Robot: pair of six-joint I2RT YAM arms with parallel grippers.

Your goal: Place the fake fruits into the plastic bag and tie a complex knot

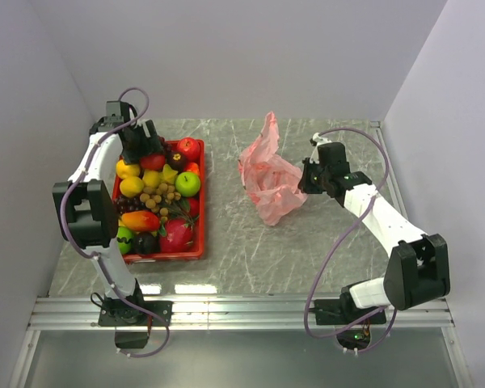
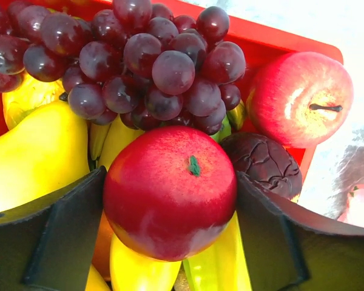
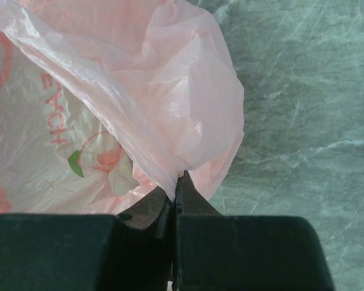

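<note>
The fake fruits lie heaped in a red tray (image 1: 170,257) on the left: a green apple (image 1: 187,183), a mango (image 1: 140,220), a pink dragon fruit (image 1: 176,234), tan berries (image 1: 158,196). My left gripper (image 1: 149,149) is at the tray's far end. In the left wrist view it (image 2: 170,176) is closing on a red apple (image 2: 170,206), both pads touching its sides, just below purple grapes (image 2: 151,66). The pink plastic bag (image 1: 268,182) lies crumpled and untied mid-table. My right gripper (image 1: 305,179) is shut on a fold of the bag's film (image 3: 158,91), seen pinched at the fingertips (image 3: 177,179).
Around the apple between the left pads are a second red apple (image 2: 300,97), a dark wrinkled fruit (image 2: 264,160), a yellow fruit (image 2: 36,157) and bananas (image 2: 139,270). The grey marble table (image 3: 303,121) is walled at the back and both sides.
</note>
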